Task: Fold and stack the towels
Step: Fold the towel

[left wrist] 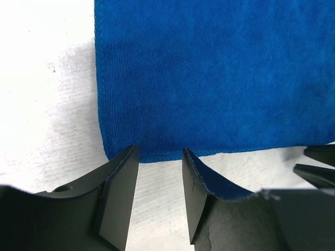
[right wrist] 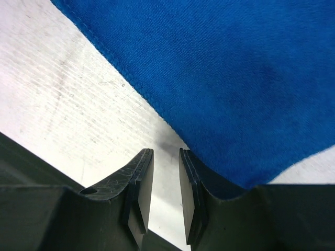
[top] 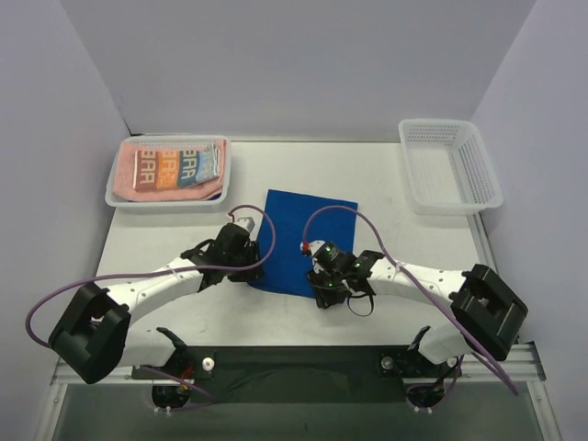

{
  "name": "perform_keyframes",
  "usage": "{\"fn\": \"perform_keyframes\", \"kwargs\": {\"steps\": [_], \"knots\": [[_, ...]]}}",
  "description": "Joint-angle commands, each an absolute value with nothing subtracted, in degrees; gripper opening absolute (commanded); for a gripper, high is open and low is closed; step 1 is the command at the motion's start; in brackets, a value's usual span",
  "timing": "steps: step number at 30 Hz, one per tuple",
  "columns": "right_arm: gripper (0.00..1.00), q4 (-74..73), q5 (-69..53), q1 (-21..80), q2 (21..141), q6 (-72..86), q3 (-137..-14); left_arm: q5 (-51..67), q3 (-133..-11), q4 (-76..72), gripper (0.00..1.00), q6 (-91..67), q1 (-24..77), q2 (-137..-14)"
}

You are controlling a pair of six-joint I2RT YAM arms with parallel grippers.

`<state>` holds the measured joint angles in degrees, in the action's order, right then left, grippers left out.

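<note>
Blue towel (top: 308, 241) lies flat on the worktop (top: 432, 241), its near edge meeting the left gripper (left wrist: 159, 151) and right gripper (right wrist: 165, 152), both with jaws apart, holding nothing, worktop showing either side.

Robot lab cell, plain lavender walls (top: 294, 64) around a white table (top: 432, 241), metal mounting rail (top: 303, 360)

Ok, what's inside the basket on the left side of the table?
In the left basket a folded multicoloured lettered towel lies on top of a salmon-pink towel. Anything beneath the pink one, and most of the basket's floor, is covered.
</note>
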<state>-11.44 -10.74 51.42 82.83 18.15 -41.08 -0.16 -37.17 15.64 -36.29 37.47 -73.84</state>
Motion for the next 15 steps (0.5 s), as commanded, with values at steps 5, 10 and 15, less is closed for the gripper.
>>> {"fn": "perform_keyframes", "kwargs": {"steps": [5,10,15], "knots": [[0.25,-13.6,-5.5,48.4,75.2,21.8,-41.3,0.0,-42.0,13.3,0.46,-37.4,39.0,-72.9],[0.21,-13.5,-3.7,44.7,74.4,24.6,-39.8,0.0,-46.1,13.1,0.40,-35.8,42.6,-77.7],[0.20,-11.9,-4.5,41.7,73.6,27.2,-35.5,1.3,-44.9,12.7,0.38,-35.1,46.4,-83.2]]}}
